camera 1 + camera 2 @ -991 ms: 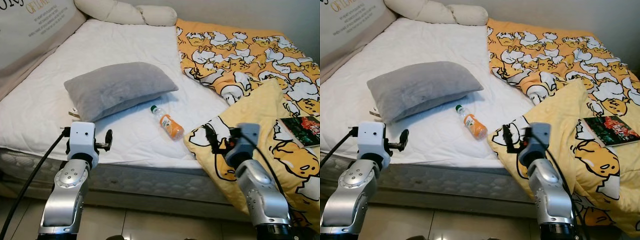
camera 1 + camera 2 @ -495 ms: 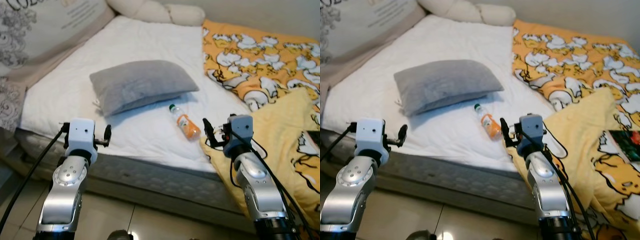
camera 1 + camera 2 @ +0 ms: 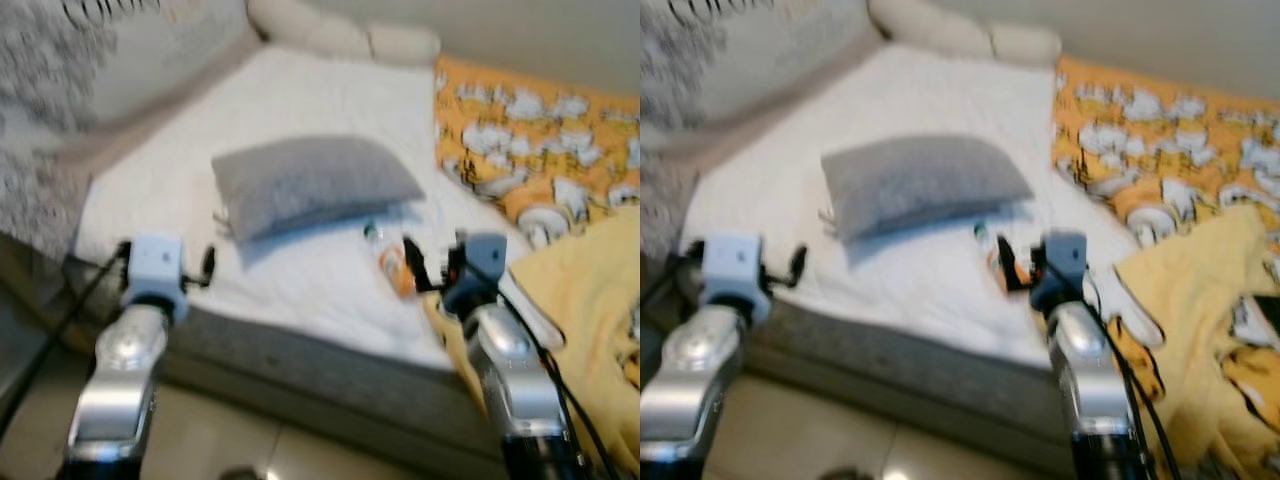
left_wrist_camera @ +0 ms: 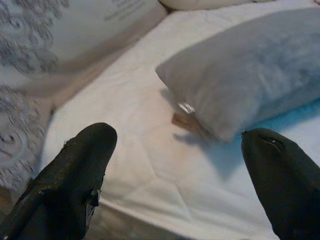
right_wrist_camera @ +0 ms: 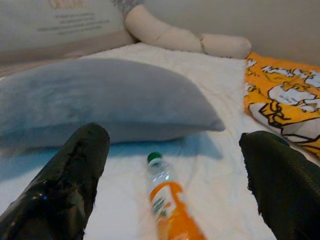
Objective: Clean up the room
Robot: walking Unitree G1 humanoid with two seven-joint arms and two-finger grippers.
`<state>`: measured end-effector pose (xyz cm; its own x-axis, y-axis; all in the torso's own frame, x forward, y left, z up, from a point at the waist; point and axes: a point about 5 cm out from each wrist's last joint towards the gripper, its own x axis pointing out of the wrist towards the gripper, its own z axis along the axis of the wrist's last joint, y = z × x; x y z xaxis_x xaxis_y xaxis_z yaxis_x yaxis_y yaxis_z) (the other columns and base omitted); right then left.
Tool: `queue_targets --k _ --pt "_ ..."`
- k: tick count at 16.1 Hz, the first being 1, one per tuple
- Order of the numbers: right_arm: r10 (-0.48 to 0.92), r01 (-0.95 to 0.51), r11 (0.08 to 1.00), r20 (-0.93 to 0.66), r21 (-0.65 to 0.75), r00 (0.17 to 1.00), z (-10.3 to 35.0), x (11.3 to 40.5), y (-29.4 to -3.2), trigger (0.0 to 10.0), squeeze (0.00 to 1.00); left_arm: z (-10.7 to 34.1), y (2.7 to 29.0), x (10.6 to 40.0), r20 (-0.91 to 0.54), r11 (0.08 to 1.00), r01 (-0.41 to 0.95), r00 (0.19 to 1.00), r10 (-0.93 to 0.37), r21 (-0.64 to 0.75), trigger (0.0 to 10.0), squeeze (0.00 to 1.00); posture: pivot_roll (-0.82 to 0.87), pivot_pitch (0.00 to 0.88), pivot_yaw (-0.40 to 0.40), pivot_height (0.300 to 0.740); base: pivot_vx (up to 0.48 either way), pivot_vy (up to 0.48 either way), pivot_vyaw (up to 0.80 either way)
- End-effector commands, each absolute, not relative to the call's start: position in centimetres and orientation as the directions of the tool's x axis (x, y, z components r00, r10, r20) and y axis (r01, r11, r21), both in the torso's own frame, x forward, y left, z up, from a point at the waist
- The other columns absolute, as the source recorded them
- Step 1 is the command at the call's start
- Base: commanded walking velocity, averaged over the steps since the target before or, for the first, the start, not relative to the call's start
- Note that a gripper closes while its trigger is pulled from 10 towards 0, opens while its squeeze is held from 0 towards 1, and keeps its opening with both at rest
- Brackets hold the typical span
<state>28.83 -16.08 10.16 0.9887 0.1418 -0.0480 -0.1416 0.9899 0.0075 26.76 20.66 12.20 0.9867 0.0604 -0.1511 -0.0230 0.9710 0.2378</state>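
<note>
An orange drink bottle with a green cap lies on the white mattress, just in front of a grey pillow. My right gripper hovers over the bed's near edge, open, with the bottle straight ahead of its fingers and a short way off. Over the mattress edge further left, my left gripper is also open; in its wrist view it faces the pillow's corner. The head views are blurred.
An orange cartoon-print blanket covers the bed's right side, and a yellow fold hangs off the edge beside my right arm. A cream bolster lies at the far end. A printed cushion lines the left side. Tiled floor lies below.
The whole view has shifted right and is blurred, so the camera has moved. The right gripper now stands closer to the bottle. Both grippers stay open.
</note>
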Motion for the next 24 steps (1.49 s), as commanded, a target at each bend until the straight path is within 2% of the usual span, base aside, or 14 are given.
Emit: queue_targets --k 1,4,6,12,16,17,18,20,21,24 --pt "0.101 -0.100 0.995 -0.054 0.016 0.993 9.9 28.9 -17.2 10.0 1.00 12.6 19.7 27.0 -0.139 0.971 0.019 0.990 0.014 0.238 10.0 0.00 -0.01 0.000 -0.036 0.740 0.307 0.000 0.00" --pt "0.115 -0.108 0.990 -0.076 0.086 0.991 9.7 28.9 -16.8 10.0 1.00 13.0 19.7 27.0 -0.135 0.970 0.028 0.991 0.005 0.242 10.0 0.00 0.00 0.000 -0.019 0.740 0.310 0.000 0.00" --pt "0.151 -0.146 0.986 -0.066 0.079 0.986 9.8 28.9 -16.2 10.0 1.00 13.1 19.8 27.0 -0.133 0.969 0.028 0.991 0.005 0.246 10.0 0.00 0.01 0.000 -0.017 0.740 0.311 0.000 0.00" --pt "0.193 -0.186 0.979 -0.095 0.086 0.977 9.8 28.8 -15.9 10.0 1.00 13.0 20.0 26.7 -0.143 0.970 0.017 0.990 0.018 0.242 10.0 0.00 0.02 0.000 -0.032 0.740 0.289 0.000 0.67" --pt "0.206 -0.208 0.978 -0.183 0.009 0.961 9.6 29.6 -16.8 10.0 1.00 12.7 19.3 26.4 -0.185 0.949 0.115 0.981 -0.062 0.294 10.0 0.00 0.03 0.000 -0.055 0.740 0.000 0.000 0.00" --pt "0.216 -0.227 0.974 -0.260 -0.014 0.941 9.0 29.8 -17.1 10.0 0.89 12.6 19.0 26.2 -0.204 0.937 0.167 0.973 -0.106 0.307 10.0 0.00 0.03 0.000 -0.055 0.740 0.000 0.000 0.00" --pt "0.224 -0.247 0.968 -0.324 -0.032 0.919 8.7 29.9 -17.3 10.0 0.00 12.4 18.9 25.8 -0.230 0.930 0.205 0.963 -0.137 0.305 10.0 0.00 0.03 0.000 -0.055 0.740 0.000 0.000 0.00" --pt "0.216 -0.256 0.966 -0.432 -0.036 0.876 8.3 30.2 -18.3 10.0 0.00 12.2 18.4 25.5 -0.264 0.907 0.305 0.936 -0.231 0.289 10.0 0.00 0.03 0.000 -0.059 0.740 0.000 0.000 0.00" --pt "0.193 -0.254 0.966 -0.523 -0.047 0.830 7.8 30.7 -19.2 10.0 0.00 11.9 17.6 25.4 -0.308 0.857 0.432 0.886 -0.346 0.281 10.0 0.00 0.03 0.000 -0.065 0.740 0.000 0.000 0.00" --pt "0.138 -0.247 0.964 -0.617 -0.095 0.775 6.7 32.1 -20.9 10.0 0.00 12.1 16.8 25.8 -0.379 0.750 0.601 0.785 -0.490 0.275 10.0 0.00 0.03 0.000 -0.069 0.740 0.000 0.000 0.00"
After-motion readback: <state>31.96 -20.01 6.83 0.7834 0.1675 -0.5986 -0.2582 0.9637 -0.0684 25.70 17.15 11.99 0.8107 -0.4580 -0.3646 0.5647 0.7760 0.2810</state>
